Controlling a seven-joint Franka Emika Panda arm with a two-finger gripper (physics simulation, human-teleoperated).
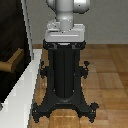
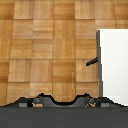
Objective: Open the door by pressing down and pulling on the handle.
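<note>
Meanwhile the handle (image 1: 11,63) juts from the dark door (image 1: 11,45) beside the pedestal (image 1: 64,75); the end effector's state cannot be told.

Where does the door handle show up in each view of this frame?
Exterior view: the handle is a tan bar at the picture's left edge, sticking out of the dark door.
Wrist view: the tan handle is not identifiable; only a small dark peg juts from the white frame.
Shared landmark: the white frame, seen in the wrist view at the right against the wooden floor.
</note>
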